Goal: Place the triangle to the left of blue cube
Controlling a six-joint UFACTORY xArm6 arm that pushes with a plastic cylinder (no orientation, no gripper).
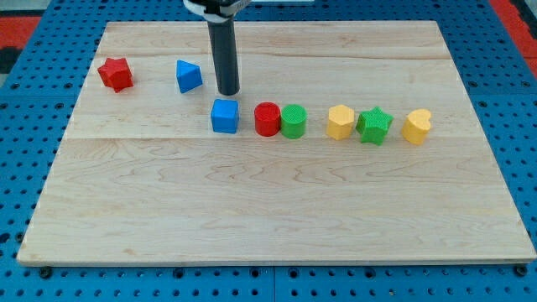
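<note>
The blue triangle block (189,75) lies on the wooden board (268,210) at the view's upper left. The blue cube (224,116) sits below and to the right of it. My tip (228,91) stands just above the cube's top edge and to the right of the triangle, with a gap of about a block's width from the triangle. It touches neither block as far as I can see.
A red star block (115,74) lies left of the triangle. Right of the cube runs a row: red cylinder (267,119), green cylinder (294,122), yellow block (340,122), green star (374,126), yellow heart-like block (416,127).
</note>
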